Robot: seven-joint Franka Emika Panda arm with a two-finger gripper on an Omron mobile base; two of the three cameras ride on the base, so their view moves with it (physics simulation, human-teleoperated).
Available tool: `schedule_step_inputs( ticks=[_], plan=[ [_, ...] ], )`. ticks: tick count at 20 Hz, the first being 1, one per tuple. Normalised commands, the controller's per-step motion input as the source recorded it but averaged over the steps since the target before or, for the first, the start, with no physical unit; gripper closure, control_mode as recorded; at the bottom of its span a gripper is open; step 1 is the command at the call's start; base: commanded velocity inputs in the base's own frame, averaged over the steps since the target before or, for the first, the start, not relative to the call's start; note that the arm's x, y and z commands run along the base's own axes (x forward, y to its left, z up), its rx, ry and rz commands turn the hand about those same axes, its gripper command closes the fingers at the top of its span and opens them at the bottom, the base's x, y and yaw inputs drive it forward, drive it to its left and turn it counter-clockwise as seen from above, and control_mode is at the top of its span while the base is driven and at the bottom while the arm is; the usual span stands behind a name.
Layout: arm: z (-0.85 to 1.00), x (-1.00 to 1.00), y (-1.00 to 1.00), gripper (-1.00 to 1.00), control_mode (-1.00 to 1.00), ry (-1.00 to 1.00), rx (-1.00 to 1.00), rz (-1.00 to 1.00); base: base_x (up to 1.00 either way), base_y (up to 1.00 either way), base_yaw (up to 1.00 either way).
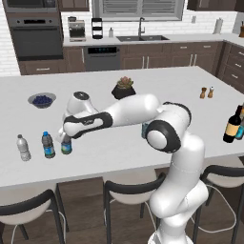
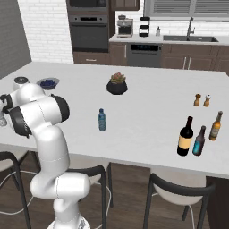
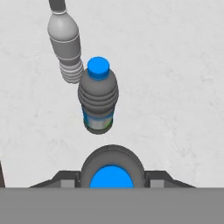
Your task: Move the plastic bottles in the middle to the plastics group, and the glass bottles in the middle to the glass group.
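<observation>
The claw [image 3: 112,183] sits straight over an upright dark grey bottle [image 1: 66,145], a finger on either side of it — seemingly closed on it, low at the tabletop [image 1: 143,81]. The plastics group lies just beyond: the grey blue-capped bottle [image 3: 99,94] nearest, the clear bottle [image 3: 65,43] behind it — so release looks near.

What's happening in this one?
The arm has a dark blue-capped bottle between its jaws at the left end of the island, right beside the plastics group: a grey blue-capped bottle and a clear dark-grey-capped bottle. One pale blue bottle waits mid-counter. The wine bottle already stands by the glass bottles.
</observation>
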Motion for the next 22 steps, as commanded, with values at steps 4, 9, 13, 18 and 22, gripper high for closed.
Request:
schedule_step_inputs(
  ticks=[4, 9, 13, 18, 22],
  plan=[
    [-0.37, 0.06, 0.00, 1.00, -1.00, 0.00, 0.00, 0.00, 0.00, 0.00, 0.00],
    [-0.37, 0.03, 0.00, 1.00, -1.00, 0.00, 0.00, 0.00, 0.00, 0.00, 0.00],
    [-0.17, 0.00, 0.00, 1.00, -1.00, 0.00, 0.00, 0.00, 0.00, 0.00, 0.00],
    [0.16, 0.25, 0.00, 1.00, -1.00, 0.00, -0.01, 0.00, 0.00, 0.00, 0.00],
    [0.18, 0.31, 0.00, 1.00, -1.00, 0.00, 0.00, 0.00, 0.00, 0.00, 0.00]
  ],
)
